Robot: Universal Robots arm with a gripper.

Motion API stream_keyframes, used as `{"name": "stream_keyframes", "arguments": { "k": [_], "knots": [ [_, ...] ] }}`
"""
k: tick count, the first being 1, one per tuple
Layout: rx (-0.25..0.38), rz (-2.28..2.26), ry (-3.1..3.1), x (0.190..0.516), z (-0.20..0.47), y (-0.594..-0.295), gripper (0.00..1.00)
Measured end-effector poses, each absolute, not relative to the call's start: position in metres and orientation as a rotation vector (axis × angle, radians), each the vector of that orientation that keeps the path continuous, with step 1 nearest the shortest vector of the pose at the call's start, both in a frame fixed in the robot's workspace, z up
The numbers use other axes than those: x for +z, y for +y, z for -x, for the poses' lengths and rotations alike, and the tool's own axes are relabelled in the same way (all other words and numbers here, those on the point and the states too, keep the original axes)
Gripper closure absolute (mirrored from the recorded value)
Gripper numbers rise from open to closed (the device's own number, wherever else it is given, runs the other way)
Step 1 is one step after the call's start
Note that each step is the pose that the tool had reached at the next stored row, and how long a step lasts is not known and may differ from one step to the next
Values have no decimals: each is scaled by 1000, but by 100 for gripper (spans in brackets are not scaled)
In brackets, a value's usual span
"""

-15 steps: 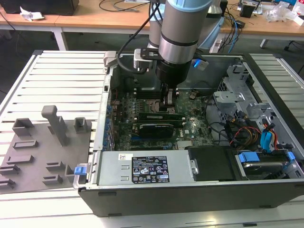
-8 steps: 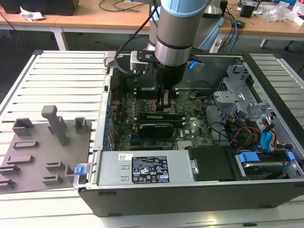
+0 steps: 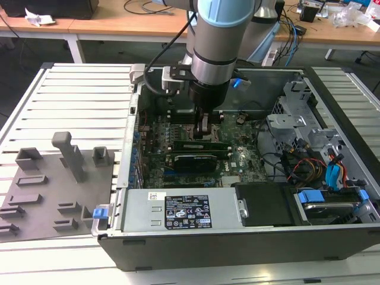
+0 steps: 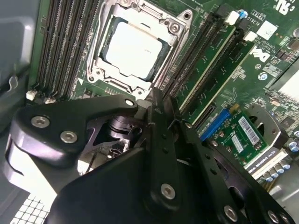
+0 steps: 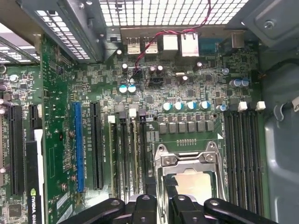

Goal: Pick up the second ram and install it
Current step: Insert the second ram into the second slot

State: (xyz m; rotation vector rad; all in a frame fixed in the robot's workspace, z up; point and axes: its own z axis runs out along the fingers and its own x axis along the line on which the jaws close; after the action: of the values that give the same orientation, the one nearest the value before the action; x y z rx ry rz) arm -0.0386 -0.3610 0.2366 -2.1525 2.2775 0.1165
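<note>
Hovering tool: the tool [image 3: 202, 126] is down inside the open computer case [image 3: 237, 249], right over the motherboard [image 5: 187, 88], beside the processor socket [image 4: 133, 49].
Tool state: in the second wrist view the fingers [image 4: 158, 122] look slightly apart, and nothing shows between them, so it carries nothing that I can see.
Second ram: a long green stick stands on edge in a black slot just beside the socket, and I take it for the second ram [image 4: 211, 66], since it runs down towards the tool's tip.
Neighbour: another green stick [image 4: 230, 80] stands parallel in a nearby slot, and I can't tell for sure which of the two went in second.
Seating: both sticks look level along their length, though whether the pale end clips [image 4: 232, 17] have closed I can't tell.
Handling: this looks a light, stiff, thin board, brittle if bent, with chips on its faces and contacts along one edge.
Grip point: by my reckoning, pinch it across the flat faces near the middle of the top edge, clear of the contacts, and press straight down, never sideways.
Risk: a tilted push could jam one end or strain the slot.
Outside: the grey tray [image 3: 35, 196] lies on the slatted table [image 3: 77, 101], well apart from the tool.
</note>
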Motion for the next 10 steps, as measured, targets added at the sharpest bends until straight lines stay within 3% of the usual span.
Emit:
{"name": "stream_keyframes", "arguments": {
  "k": [10],
  "knots": [
    [113, 2154, 2279, 236, 39, -366, 78]
  ]
}}
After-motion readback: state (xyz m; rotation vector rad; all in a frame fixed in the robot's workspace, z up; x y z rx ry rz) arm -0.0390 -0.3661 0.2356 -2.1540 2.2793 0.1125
